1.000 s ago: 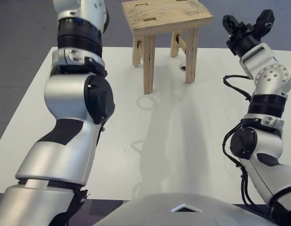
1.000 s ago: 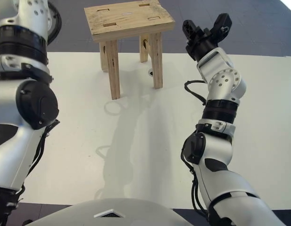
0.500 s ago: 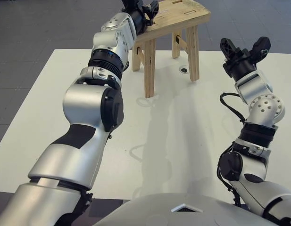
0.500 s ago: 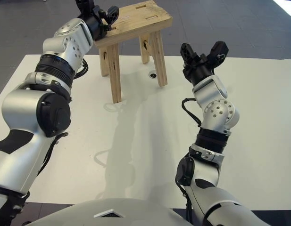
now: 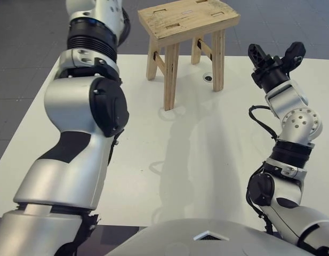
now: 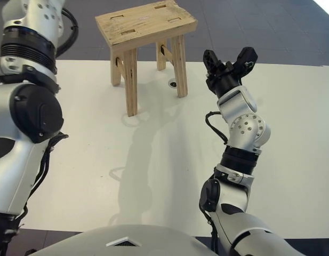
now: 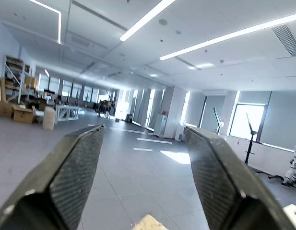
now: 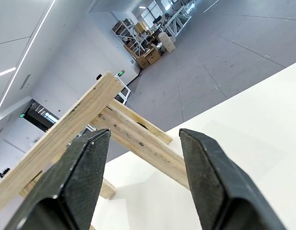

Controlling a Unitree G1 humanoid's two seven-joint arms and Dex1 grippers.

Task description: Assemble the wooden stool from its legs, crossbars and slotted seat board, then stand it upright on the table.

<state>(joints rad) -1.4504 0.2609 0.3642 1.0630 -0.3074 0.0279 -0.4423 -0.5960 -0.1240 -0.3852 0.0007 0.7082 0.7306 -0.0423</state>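
The wooden stool (image 5: 188,17) stands upright on its legs at the far side of the white table (image 5: 207,160), with its slotted seat board on top. My right gripper (image 5: 276,53) hangs open in the air to the stool's right, level with its legs and apart from them. In the right wrist view, the seat edge (image 8: 66,129) and a crossbar (image 8: 143,143) lie beyond the open right gripper (image 8: 144,139). My left arm (image 5: 87,106) rises left of the stool. The left gripper (image 7: 145,139) is open and holds nothing, with a corner of pale wood (image 7: 148,223) below it.
A small dark round hole (image 5: 208,78) sits in the tabletop beside the stool's right legs. Bare white tabletop stretches from the stool to the near edge between my arms. Grey floor surrounds the table.
Half a second ago my left gripper was at the left edge of the seat and the stool leaned; now the left arm is raised off it and the stool stands level. The right gripper has held still.
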